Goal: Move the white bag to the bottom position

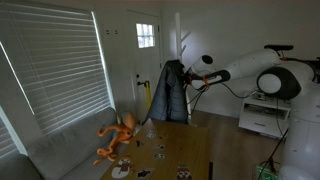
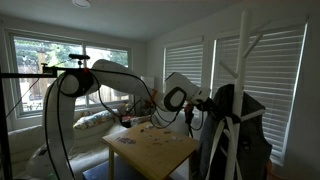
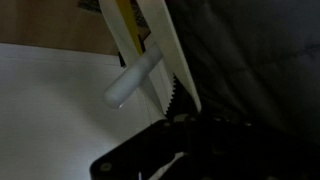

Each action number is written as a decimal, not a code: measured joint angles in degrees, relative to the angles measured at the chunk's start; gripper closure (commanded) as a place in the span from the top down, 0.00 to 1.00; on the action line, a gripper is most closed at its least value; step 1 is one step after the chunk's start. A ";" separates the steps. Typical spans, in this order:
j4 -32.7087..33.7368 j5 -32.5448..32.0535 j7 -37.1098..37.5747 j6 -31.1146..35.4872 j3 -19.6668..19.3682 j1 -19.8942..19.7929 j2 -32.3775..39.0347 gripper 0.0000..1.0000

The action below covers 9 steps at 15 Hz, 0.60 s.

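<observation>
In the wrist view the strap of a white bag [image 3: 165, 50] hangs by a white peg [image 3: 133, 80] of the coat rack. Its upper end is at my dark gripper [image 3: 195, 125]. The jaws are in shadow, but they are nearly closed, most likely on the bag. In both exterior views the gripper [image 1: 190, 78] [image 2: 205, 105] is up against the white coat rack [image 1: 185, 45] [image 2: 240, 55], beside a dark jacket [image 1: 172, 92] [image 2: 240, 135] hanging there. The bag's white straps show below the gripper in the second exterior view.
The dark jacket fills the right of the wrist view [image 3: 255, 60]. A wooden table [image 1: 185, 150] [image 2: 150, 148] with small items stands next to the rack. An orange plush toy [image 1: 118, 135] lies on a grey sofa. A door [image 1: 145, 60] is behind the rack.
</observation>
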 measured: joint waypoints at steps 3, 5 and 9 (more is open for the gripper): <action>0.33 3.05 -3.18 -1.20 0.01 -0.29 0.84 0.36; 0.58 4.15 -4.36 -2.35 0.02 -0.42 1.00 0.50; 2.14 6.21 -5.39 -7.00 0.80 -0.41 0.47 0.77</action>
